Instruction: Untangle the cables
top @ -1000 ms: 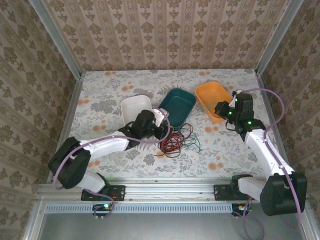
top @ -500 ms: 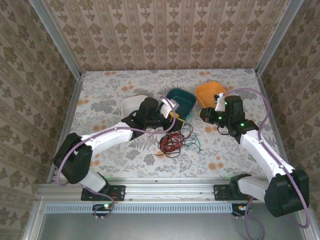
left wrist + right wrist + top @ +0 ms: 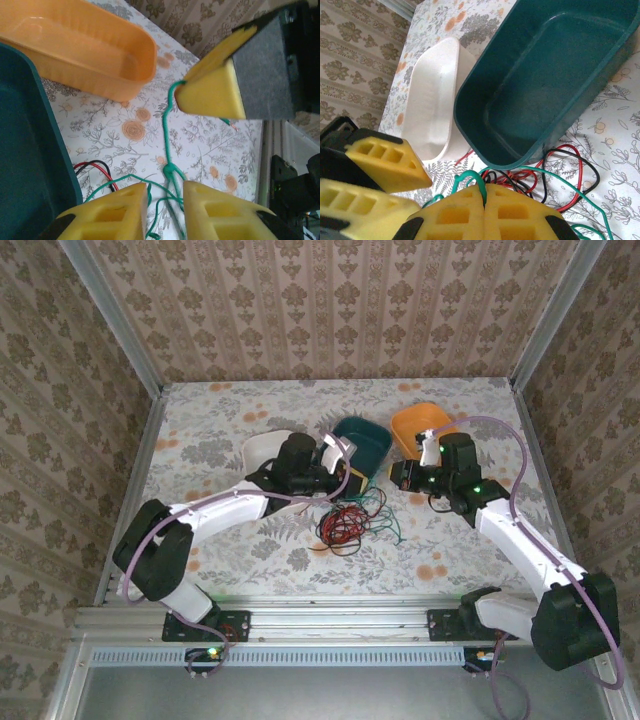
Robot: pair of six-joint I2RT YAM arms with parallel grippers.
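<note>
Pinching green cable (image 3: 167, 132) btwn fully closed fingers, R gripper (image 3: 484, 192) hangs beside teal bin (image 3: 545, 75) rim. L gripper (image 3: 165, 192) fingers slightly apart, gripping nothing; cable's knot just ahead. Tangle (image 3: 345, 523) lies mid-table, open tabletop (image 3: 250, 550) toward near edge.

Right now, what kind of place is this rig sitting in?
Probably an enclosed lab test cell dressed to look domestic: wallpapered walls held in an aluminium frame, a floral table cover, a metal mounting rail along the near edge, and a staged cable tangle.
</note>
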